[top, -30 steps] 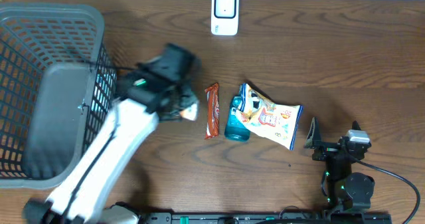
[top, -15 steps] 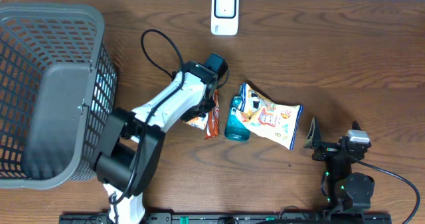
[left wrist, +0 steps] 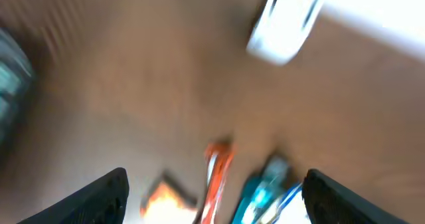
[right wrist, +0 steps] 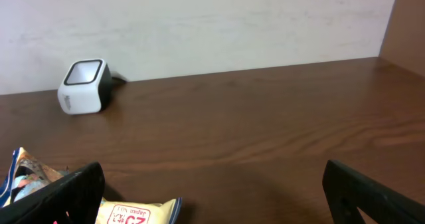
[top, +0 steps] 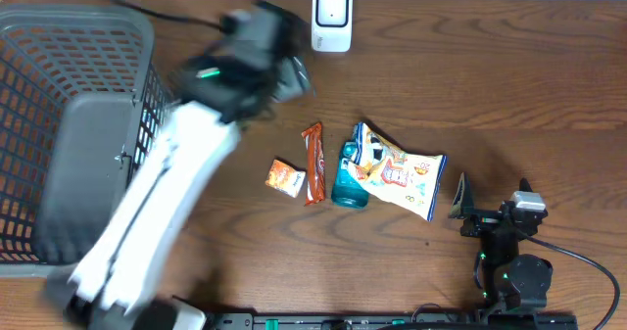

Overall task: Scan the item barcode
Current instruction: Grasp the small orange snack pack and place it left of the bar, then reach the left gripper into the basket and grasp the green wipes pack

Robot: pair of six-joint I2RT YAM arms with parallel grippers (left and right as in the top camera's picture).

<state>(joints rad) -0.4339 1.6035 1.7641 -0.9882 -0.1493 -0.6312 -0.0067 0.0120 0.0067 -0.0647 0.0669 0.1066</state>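
Left gripper [left wrist: 216, 177] swung up toward top centre, jaws spread and empty, orange packet [top: 285, 177] left lying mid-frame left of red bar [top: 313, 162], white scanner [top: 331, 19] top centre, snack bag [right wrist: 133, 214] with an upside-down number, right gripper [right wrist: 214, 171] agape

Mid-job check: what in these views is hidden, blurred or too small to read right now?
Barcodes: none readable on the orange packet, red bar or snack bag; too small overhead, motion-blurred in the left wrist view.
Left gripper: smeared by motion overhead.
Snack bag: cut off by the bottom edge in the right wrist view.
Basket: partly covered by the left arm overhead.
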